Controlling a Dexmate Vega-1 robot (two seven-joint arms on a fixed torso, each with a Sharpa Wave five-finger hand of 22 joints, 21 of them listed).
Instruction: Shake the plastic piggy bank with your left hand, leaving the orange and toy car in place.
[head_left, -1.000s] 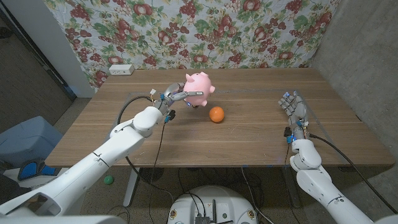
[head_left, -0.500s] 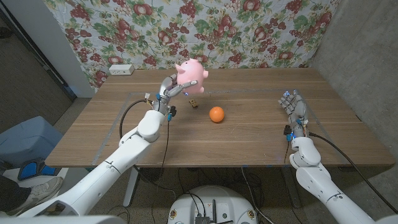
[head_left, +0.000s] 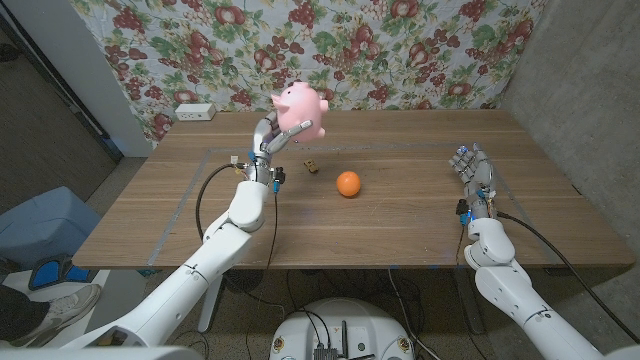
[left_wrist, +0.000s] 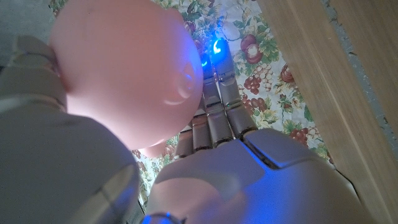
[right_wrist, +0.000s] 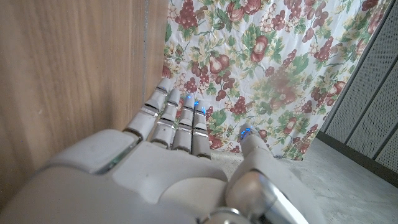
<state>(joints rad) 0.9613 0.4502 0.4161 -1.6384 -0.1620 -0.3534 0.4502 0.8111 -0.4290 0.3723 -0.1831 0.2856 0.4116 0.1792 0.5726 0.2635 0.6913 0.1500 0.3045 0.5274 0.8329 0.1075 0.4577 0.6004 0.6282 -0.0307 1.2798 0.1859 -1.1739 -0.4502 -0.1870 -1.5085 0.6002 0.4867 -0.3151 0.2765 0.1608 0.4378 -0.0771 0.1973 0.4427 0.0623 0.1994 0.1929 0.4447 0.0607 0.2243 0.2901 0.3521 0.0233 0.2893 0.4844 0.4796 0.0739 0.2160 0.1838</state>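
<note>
My left hand (head_left: 268, 138) grips the pink plastic piggy bank (head_left: 300, 113) and holds it high above the table's far middle. In the left wrist view the pig's round pink body (left_wrist: 127, 68) bulges over my left hand (left_wrist: 217, 124), whose fingers wrap against it. The orange (head_left: 347, 183) lies on the wooden table (head_left: 400, 220), right of that hand. A small toy car (head_left: 312, 166) stands left of the orange and slightly farther back, under the raised pig. My right hand (head_left: 474, 172) stands at the table's right, fingers close together and partly bent, holding nothing; its fingers (right_wrist: 177, 121) reach out in the right wrist view.
A white power strip (head_left: 195, 111) lies at the table's far left corner. A floral curtain (head_left: 330, 50) hangs behind the table. Cables (head_left: 205, 190) run along my left arm over the tabletop.
My left hand has lifted the piggy bank higher and swung it to the left over the last second. Orange, toy car and right hand have stayed put.
</note>
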